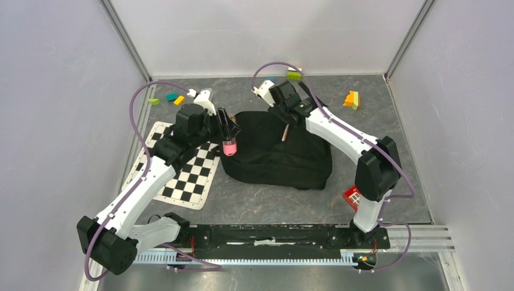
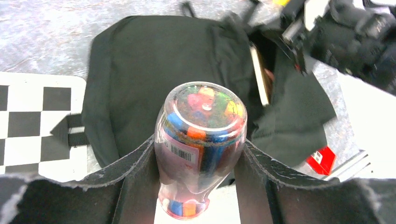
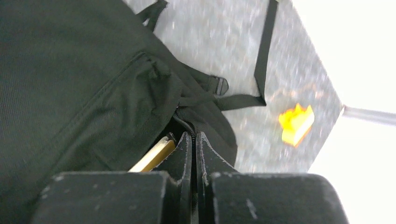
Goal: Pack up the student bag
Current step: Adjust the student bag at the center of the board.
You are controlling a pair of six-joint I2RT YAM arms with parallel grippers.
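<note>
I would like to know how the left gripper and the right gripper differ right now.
The left gripper grips a clear bottle of coloured pieces, jaws apart around it; the right gripper is shut tight, with nothing bulky in it. The left gripper is beside the student bag; the right gripper is at its zip opening. Both are black and near the bag.

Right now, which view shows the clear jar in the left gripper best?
The left wrist view: the jar fills the centre, held in the left gripper, with its coloured contents and barcode label plain to see. The top external view shows only a small pinkish shape by the student bag. The right wrist view misses it.
</note>
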